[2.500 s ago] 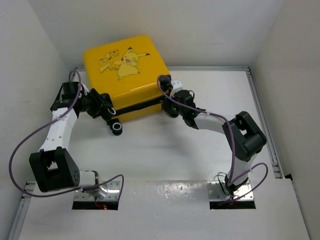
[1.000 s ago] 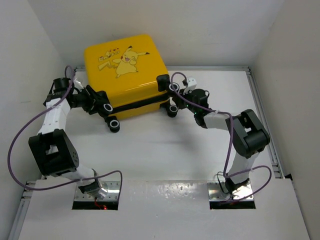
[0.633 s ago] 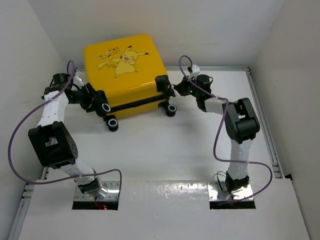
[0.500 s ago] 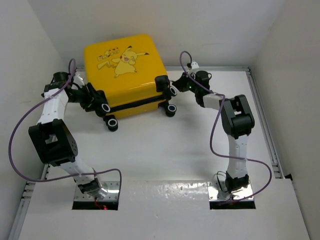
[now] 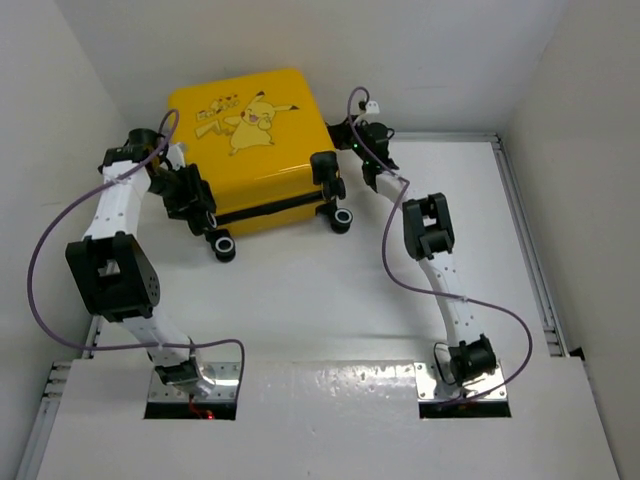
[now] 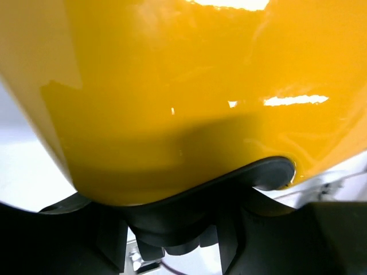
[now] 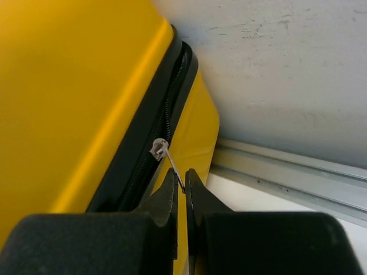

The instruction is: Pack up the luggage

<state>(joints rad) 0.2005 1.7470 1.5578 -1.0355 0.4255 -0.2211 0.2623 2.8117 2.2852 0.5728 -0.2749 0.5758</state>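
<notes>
The luggage (image 5: 250,130), a yellow hard-shell suitcase with a Pikachu print, lies closed at the table's back left, black wheels toward me. My right gripper (image 5: 345,135) is at its right side near the back wall. In the right wrist view it (image 7: 182,180) is shut on the thin metal zipper pull (image 7: 174,166), which hangs from the slider (image 7: 159,148) on the black zipper band. My left gripper (image 5: 190,195) is against the case's left front corner. In the left wrist view its jaws (image 6: 172,235) stand wide apart around a black wheel housing (image 6: 172,217) under the yellow shell (image 6: 172,86).
The white back wall (image 7: 275,69) and a metal rail (image 7: 287,172) run close behind the suitcase's right side. Four black wheels (image 5: 222,247) (image 5: 342,219) stick out at the case's front. White walls close in left and right.
My right gripper has travelled from the suitcase's front right corner back along its right side toward the wall. My left gripper shifted slightly at the left corner. The suitcase has barely moved.
</notes>
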